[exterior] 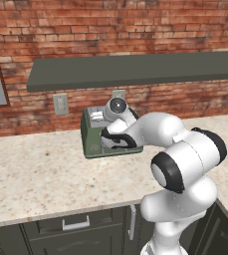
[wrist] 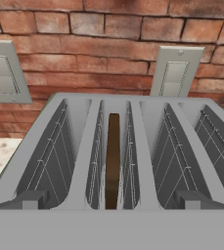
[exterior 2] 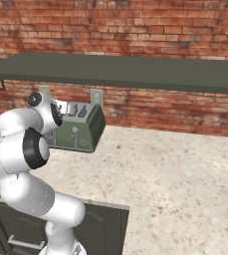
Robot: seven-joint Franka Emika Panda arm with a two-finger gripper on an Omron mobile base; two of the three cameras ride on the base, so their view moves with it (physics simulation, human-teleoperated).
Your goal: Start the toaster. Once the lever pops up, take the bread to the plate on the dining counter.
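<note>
The toaster [exterior: 93,137] sits on the beige stone counter [exterior: 36,174] against the brick wall, just below two wall outlets [wrist: 174,73], with a dark shelf [exterior 2: 135,72] overhead. In the hand view the camera looks down into its four slots, and the bread [wrist: 113,156] stands edge-on in the second slot from the left, at about 6 o'clock from the centre of that view, sunk well down between the wire guides. The gripper [exterior: 116,139] hangs just over the front of the toaster, its jaws spread wide and holding nothing; the two dark finger tips [wrist: 28,200] show at roughly 7 and 5 o'clock in the hand view. Judging by this, the step in hand is either starting the toaster or reaching for the slice, and which I cannot tell, since the levers' position is hard to read; one silver lever [exterior 2: 74,135] shows on the front in the right base view. If toasting is done, the next move calls for centring the open jaws over the slice and descending into the slot.
</note>
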